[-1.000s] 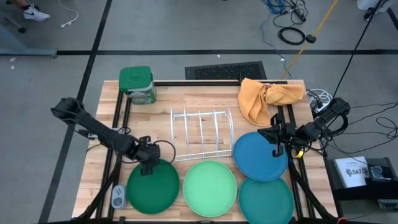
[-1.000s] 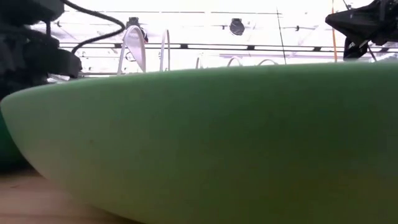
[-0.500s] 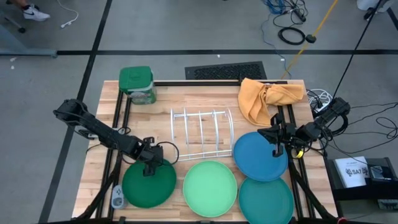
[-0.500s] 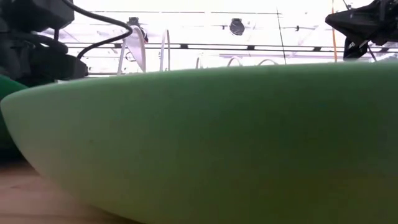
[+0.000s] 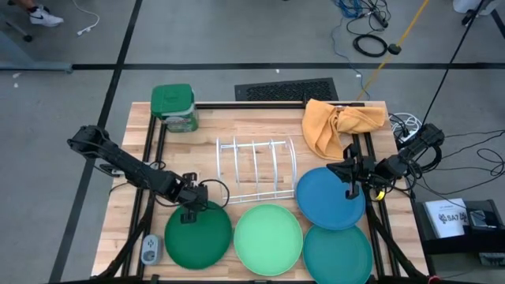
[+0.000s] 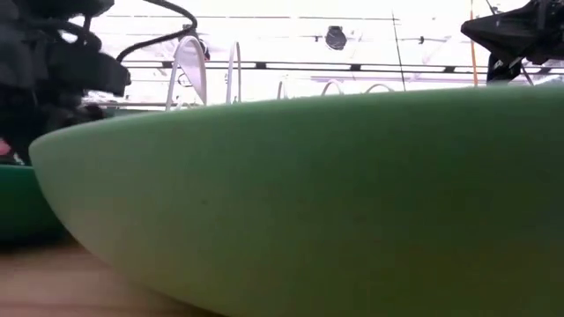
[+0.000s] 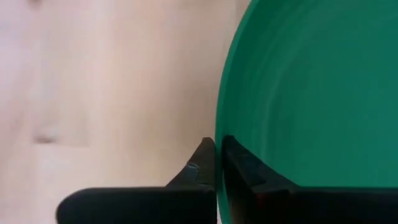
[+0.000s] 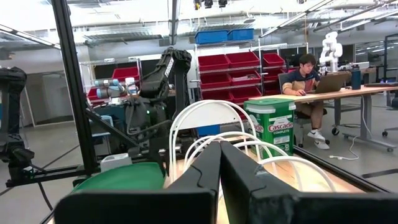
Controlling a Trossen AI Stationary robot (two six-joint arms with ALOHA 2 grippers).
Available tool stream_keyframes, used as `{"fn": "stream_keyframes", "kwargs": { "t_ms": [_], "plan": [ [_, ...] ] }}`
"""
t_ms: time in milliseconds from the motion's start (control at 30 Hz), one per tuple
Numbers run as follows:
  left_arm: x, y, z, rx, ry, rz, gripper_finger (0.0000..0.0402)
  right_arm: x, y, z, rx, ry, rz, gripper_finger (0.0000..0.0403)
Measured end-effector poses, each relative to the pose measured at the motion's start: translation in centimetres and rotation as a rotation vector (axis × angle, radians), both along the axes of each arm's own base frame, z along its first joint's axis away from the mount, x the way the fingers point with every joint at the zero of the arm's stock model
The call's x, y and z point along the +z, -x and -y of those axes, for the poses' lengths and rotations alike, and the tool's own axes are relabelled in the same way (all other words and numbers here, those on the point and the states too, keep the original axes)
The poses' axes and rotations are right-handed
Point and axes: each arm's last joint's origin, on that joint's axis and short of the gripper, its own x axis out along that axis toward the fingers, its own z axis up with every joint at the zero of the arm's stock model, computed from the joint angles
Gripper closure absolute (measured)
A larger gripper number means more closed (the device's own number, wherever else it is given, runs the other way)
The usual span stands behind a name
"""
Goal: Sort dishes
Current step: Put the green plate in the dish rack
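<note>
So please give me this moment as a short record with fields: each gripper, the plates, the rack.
left gripper: shut on the rim of the dark green plate, at the plate's far edge
right gripper: shut, empty, above the right part of the blue plate
light mint green plate: flat on the table, between the dark green plate and the teal plate
white wire rack: no plate in it
</note>
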Motion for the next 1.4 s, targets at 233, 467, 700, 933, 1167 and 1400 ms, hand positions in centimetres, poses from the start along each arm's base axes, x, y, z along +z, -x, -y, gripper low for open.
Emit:
{"fn": "stream_keyframes", "kwargs": {
  "t_ms": [233, 467, 700, 933, 1167, 1400],
  "plan": [
    [6.4, -0.5, 0.0, -0.092, -0.113, -0.015, 0.0402, 0.0, 0.0, 0.0, 0.0, 0.0, 0.0, 0.0399],
    [16.6, -0.5, 0.0, -0.26, -0.23, 0.119, 0.0401, 0.0, 0.0, 0.0, 0.001, 0.0, 0.001, 0.0399],
    [26.7, 0.4, -0.2, -0.441, -0.539, 0.491, 0.0401, 0.0, 0.0, 0.0, 0.001, -0.001, 0.001, 0.0399],
    [32.1, -0.9, -0.4, -0.533, -0.88, 0.798, 0.0401, 0.0, 0.0, 0.0, 0.001, -0.005, 0.003, 0.0399],
    [33.8, -1.2, -2.6, -0.665, -0.883, 0.956, 0.0401, 0.0, 0.0, 0.0, 0.007, -0.026, 0.006, 0.0399],
    [35.4, 0.3, -6.7, -0.758, -0.808, 1.135, 0.0401, 0.1, 0.0, 0.0, 0.011, -0.027, 0.01, 0.0399]
  ]
}}
